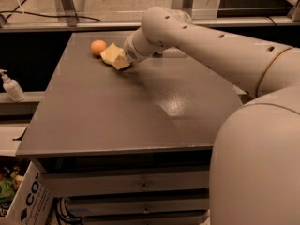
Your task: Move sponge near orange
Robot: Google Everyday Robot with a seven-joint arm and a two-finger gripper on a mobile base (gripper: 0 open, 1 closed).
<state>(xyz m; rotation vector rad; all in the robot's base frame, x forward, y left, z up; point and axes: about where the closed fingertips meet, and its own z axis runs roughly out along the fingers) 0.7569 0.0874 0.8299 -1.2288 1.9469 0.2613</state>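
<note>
Grey surface (122, 116), big cream arm (211, 41) slung across it from the lower right of the frame up to the upper left, so that's the setup. Biggest worry is the arm itself: it sits low over the surface, and any sideways swing from that spot would sweep whatever is beside it.

The sponge (109, 53) is in the upper left, lying on the surface right beside the orange (98, 47), close enough that they look to be touching or nearly so. Task-wise that looks pretty much done. The claw (121, 61) is pressed up against the sponge's lower-right edge. It's clamped on the foam and hasn't let go.

So the risks, as a guess: if the claw lifts away still gripping, the sponge goes with it and the placement is undone. If it pushes any further left, the soft foam shoves the orange, and a round fruit that near the far-left edge could roll right off. Foam can also cling and drag on the way out.

Writing-wise, not much. The cardboard box (23, 203) at lower left shows big dark letters, "CO" and then cut off. The small pump bottle (10, 86) at the left edge has no label that can be read.
</note>
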